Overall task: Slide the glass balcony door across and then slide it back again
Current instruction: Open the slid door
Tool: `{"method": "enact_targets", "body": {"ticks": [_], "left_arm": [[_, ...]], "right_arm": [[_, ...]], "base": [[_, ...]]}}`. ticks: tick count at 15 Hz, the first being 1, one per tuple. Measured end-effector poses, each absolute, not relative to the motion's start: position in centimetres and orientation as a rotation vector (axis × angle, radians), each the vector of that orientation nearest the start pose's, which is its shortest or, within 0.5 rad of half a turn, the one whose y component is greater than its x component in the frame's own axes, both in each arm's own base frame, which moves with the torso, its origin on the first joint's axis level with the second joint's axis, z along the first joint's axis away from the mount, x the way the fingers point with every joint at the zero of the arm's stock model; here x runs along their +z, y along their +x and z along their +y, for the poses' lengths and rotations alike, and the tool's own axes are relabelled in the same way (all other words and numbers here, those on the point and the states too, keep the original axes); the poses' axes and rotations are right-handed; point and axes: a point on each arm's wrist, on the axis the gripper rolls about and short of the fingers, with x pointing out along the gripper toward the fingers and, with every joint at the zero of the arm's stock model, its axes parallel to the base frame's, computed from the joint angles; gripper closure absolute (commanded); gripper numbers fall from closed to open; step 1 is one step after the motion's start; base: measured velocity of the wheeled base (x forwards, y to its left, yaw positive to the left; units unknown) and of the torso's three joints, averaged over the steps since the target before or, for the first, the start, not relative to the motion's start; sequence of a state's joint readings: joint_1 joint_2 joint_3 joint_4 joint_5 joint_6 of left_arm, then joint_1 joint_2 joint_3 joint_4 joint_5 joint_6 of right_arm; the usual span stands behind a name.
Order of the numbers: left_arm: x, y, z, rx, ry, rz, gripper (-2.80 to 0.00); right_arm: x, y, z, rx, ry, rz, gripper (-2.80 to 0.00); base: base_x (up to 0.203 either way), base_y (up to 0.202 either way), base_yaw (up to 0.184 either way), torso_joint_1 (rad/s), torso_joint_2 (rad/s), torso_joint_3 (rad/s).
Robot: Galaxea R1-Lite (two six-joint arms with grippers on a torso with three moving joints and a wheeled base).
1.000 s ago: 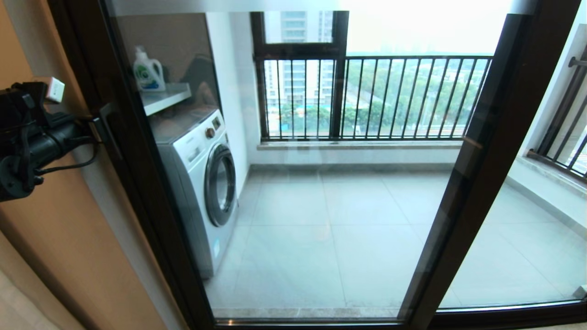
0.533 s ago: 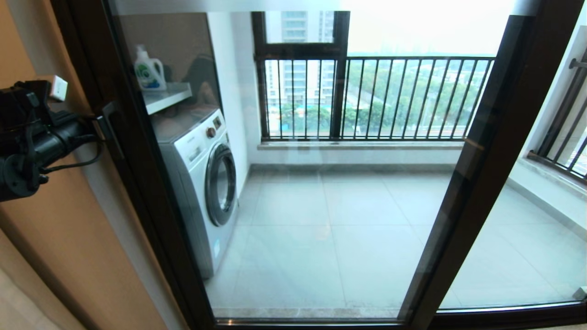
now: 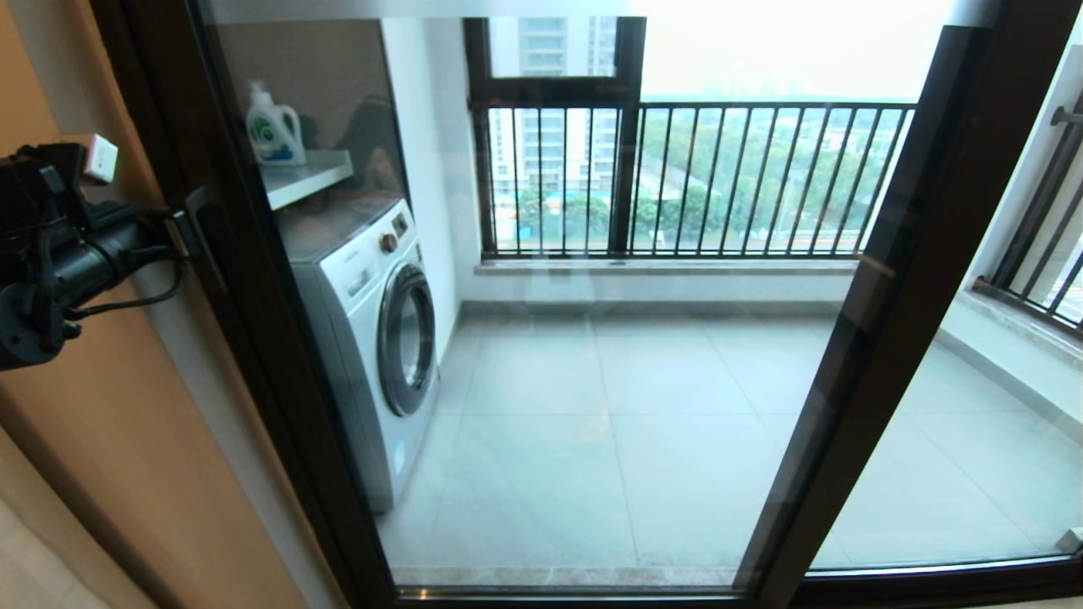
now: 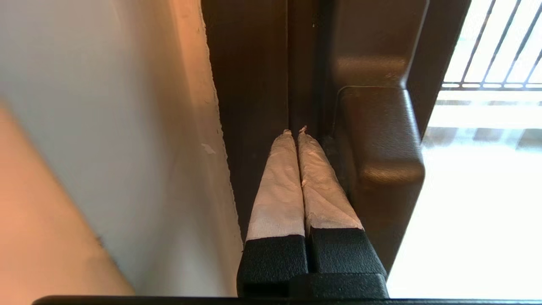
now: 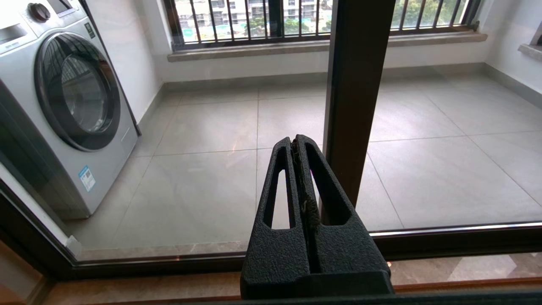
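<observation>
The glass balcony door (image 3: 592, 381) fills the head view, its dark left stile (image 3: 254, 321) standing close to the wall. Its small handle (image 3: 196, 222) sits on that stile. My left gripper (image 3: 173, 230) reaches in from the left and stops at the handle. In the left wrist view its white-taped fingers (image 4: 279, 178) are shut together, tips (image 4: 296, 132) against the dark frame right beside the handle (image 4: 381, 144), with nothing between them. My right gripper (image 5: 295, 142) is shut and empty, held low before the glass near another dark stile (image 5: 358, 84); it is outside the head view.
Behind the glass stand a washing machine (image 3: 372, 338), a shelf (image 3: 305, 178) with a detergent bottle (image 3: 272, 127), and the barred window (image 3: 694, 178). An orange wall (image 3: 101, 440) lies left of the frame. The bottom track (image 3: 931, 584) runs along the floor.
The door's right stile and handle have not visibly shifted. My left gripper stays at the handle and has risen a little.
</observation>
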State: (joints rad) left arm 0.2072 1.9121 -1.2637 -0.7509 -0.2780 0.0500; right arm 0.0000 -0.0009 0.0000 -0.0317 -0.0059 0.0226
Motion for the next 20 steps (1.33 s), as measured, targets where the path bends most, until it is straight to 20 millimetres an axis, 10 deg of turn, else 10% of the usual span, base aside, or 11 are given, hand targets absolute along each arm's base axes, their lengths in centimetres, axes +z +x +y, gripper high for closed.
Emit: {"method": "enact_targets", "body": {"ticks": [20], "left_arm": [[24.36, 38.19, 6.31, -0.034, 0.068, -0.091, 0.0]], "right_arm": [[7.87, -2.29, -0.01, -0.006, 0.022, -0.033, 0.0]], "base": [[0.0, 0.0, 0.0, 0.0, 0.0, 0.0]]}}
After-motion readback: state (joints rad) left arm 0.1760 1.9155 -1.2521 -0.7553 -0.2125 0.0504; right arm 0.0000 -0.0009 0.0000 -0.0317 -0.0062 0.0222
